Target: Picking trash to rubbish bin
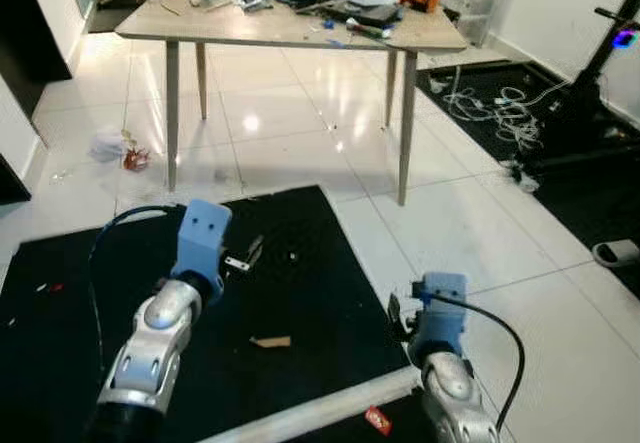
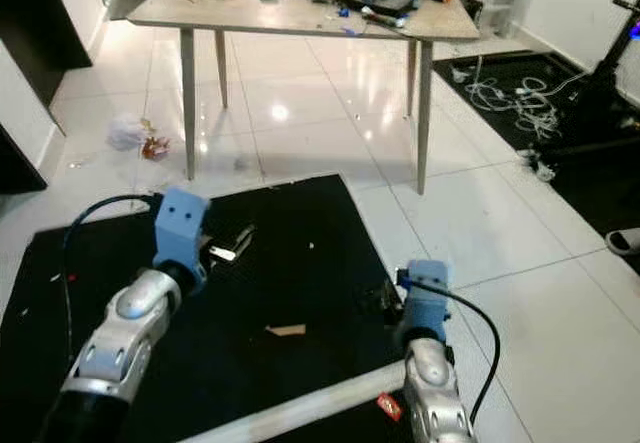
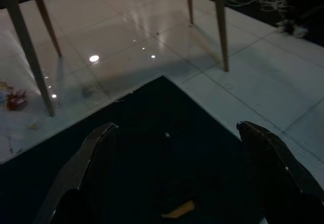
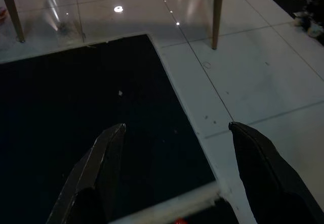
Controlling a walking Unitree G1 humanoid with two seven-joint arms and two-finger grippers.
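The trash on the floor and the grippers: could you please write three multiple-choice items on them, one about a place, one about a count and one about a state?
1. Where does the crumpled trash lie?
A. On the white tiles beside a table leg
B. On the table
C. On the black mat

2. How many table legs show in the eye views?
A. Two
B. Four
C. Six

3. How do both grippers stand?
A. Shut on trash
B. Open and empty
C. Shut and empty

Answers:
1 A: the trash lies on the tiles next to the near leg of the table.
2 B: four legs stand under the tabletop.
3 B: the left gripper and the right gripper each show two fingers spread wide over the mat with nothing between them.
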